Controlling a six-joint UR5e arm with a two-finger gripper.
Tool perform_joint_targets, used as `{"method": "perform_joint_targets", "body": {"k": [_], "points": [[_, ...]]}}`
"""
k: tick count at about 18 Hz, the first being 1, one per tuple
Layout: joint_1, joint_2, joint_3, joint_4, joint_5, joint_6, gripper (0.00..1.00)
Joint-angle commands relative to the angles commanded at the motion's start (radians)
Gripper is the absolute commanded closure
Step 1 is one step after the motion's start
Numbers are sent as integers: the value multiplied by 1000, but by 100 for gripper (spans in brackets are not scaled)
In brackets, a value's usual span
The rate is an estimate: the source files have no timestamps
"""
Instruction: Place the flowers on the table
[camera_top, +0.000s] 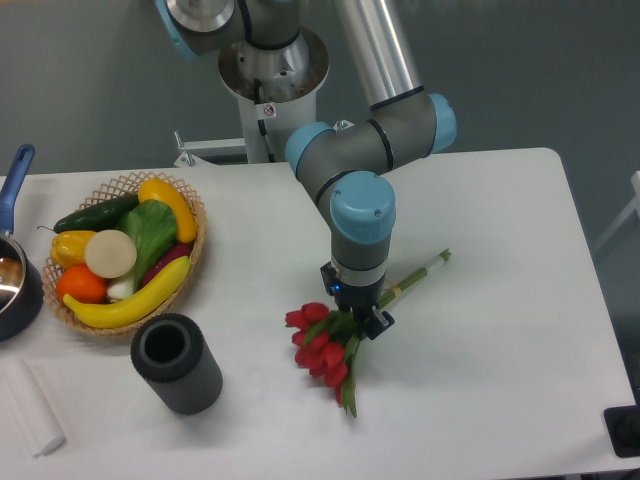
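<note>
Camera view: gripper (357, 318) clamps the flowers (322, 349), red heads low on the white table (500, 330), stems angled far-right. Grey wall (560, 70) behind; basket (128, 252) sits left.

Bare table (500, 340) right of the flowers (325, 345); dark cylinder (178, 362) and basket (190, 250) leftward.

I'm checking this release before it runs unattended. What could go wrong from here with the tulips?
1. The two-finger gripper grips the bunch of red tulips with green stems mid-stem, low over the white tabletop; pushing lower could crush blooms or stems.
2. The jaws are partly hidden by the tulips, so a stem or leaf might snag and lift again on retreat.
3. The black ribbed cylinder stands nearby on the blooms' side; a sideways retreat could drag them towards it.
</note>
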Motion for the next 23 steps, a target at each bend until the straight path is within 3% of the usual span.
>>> {"method": "perform_joint_targets", "body": {"k": [6, 10, 12, 18, 23], "points": [[8, 90, 60, -28, -3, -3, 0], [12, 97, 141, -53, -8, 3, 0], [15, 115, 188, -134, -9, 5, 0], [110, 169, 347, -484, -54, 112, 0], [219, 230, 334, -610, -104, 317, 0]]}}
